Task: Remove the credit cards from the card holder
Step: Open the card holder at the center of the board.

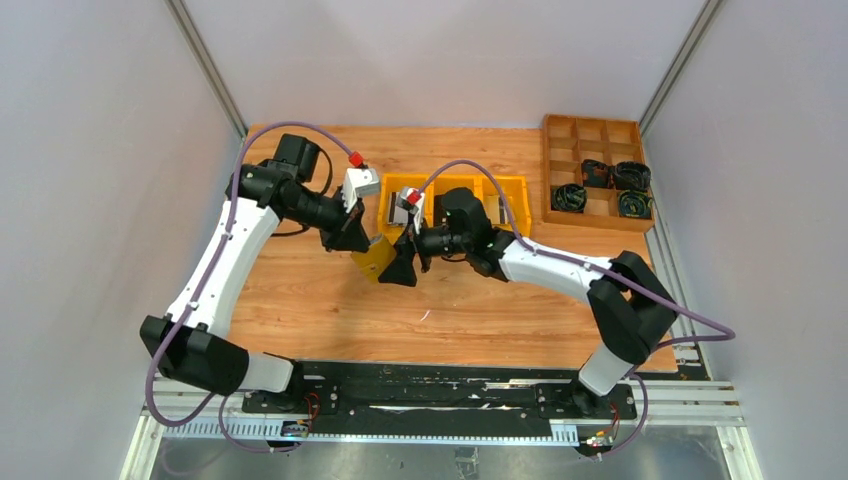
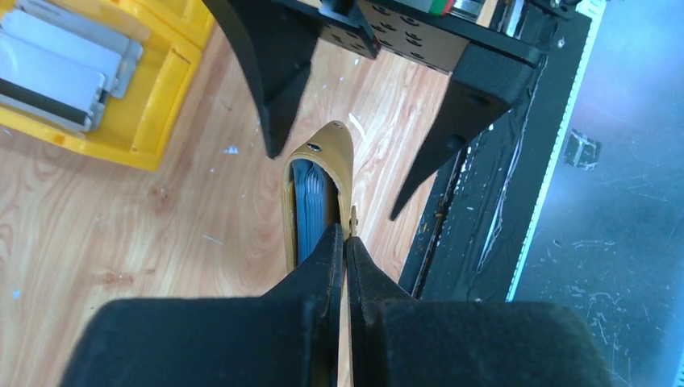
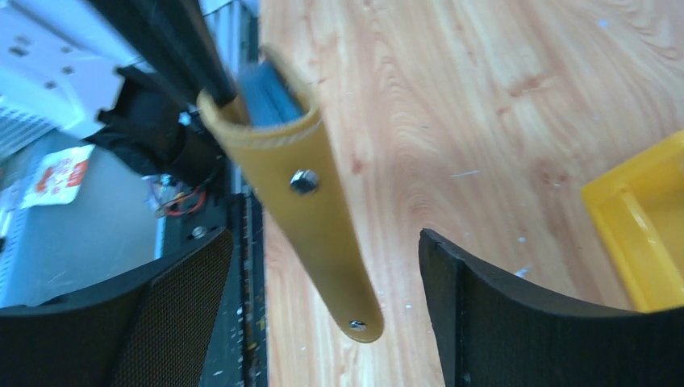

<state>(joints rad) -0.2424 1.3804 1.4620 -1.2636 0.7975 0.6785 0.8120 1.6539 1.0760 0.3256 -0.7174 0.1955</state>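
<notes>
The card holder [image 1: 375, 258], mustard yellow, hangs above the wooden table between the two arms. My left gripper [image 1: 355, 240] is shut on one flap of it; in the left wrist view the gripper [image 2: 345, 235] pinches the holder's [image 2: 327, 153] thin yellow edge. The credit cards [image 2: 309, 205] show as a bluish-grey stack edge-on inside the holder. My right gripper [image 1: 405, 268] is open. In the right wrist view the gripper [image 3: 323, 234] has one finger on each side of the holder's [image 3: 310, 201] riveted lower end, not touching it. The cards [image 3: 270, 93] peek out at its top.
Yellow bins [image 1: 455, 200] holding grey and black blocks stand just behind the grippers, and show in the wrist views [image 2: 153, 113] [image 3: 637, 226]. A brown divided tray [image 1: 595, 170] with black coiled items sits back right. The black base rail [image 1: 440, 385] runs along the near edge.
</notes>
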